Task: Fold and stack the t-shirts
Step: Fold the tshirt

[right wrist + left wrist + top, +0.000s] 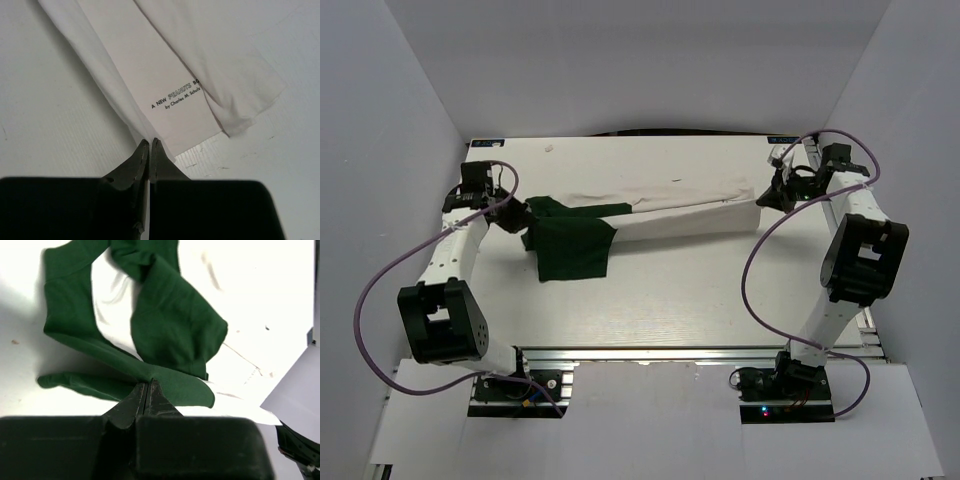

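A white t-shirt (680, 205) with dark green parts (570, 248) lies stretched in a long band across the far half of the table. My left gripper (515, 215) is shut on the green cloth at the shirt's left end; the left wrist view shows the tips (147, 381) pinching a green edge (175, 325). My right gripper (763, 195) is shut on the white hem at the right end. In the right wrist view the tips (150, 141) pinch the white cloth (165, 65), which bears small printed text (177, 98).
The white table (670, 310) is walled in by grey panels at the left, back and right. Purple cables loop beside both arms. An aluminium rail (660, 352) runs along the near edge between the arm bases.
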You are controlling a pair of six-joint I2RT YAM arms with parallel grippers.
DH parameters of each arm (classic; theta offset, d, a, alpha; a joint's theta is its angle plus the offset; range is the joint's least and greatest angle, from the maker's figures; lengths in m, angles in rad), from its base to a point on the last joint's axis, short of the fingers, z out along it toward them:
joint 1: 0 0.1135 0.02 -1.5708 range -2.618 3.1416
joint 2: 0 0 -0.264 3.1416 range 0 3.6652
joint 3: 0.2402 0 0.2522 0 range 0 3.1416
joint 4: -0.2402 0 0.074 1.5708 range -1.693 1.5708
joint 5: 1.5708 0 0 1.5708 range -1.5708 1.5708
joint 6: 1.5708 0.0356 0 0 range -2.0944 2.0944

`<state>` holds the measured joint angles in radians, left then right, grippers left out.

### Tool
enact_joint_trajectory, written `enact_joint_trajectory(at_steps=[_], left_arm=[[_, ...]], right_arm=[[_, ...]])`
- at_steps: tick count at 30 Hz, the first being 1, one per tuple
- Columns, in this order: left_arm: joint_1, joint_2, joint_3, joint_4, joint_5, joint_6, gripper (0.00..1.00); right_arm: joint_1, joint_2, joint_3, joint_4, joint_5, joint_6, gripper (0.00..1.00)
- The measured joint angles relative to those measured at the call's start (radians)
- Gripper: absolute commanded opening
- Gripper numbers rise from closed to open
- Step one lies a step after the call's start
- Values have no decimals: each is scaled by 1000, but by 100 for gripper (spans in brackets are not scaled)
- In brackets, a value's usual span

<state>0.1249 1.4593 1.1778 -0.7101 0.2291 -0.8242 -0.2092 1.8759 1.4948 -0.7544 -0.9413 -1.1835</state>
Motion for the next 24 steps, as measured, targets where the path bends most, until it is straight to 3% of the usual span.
enact_joint_trajectory(at_steps=[9,24], left_arm=[[5,122,62,34,23,-8,0],[18,417,337,64,34,-18,0]], right_arm=[[26,66,9,173,44,192,0],[67,162,48,354,163,407,0]])
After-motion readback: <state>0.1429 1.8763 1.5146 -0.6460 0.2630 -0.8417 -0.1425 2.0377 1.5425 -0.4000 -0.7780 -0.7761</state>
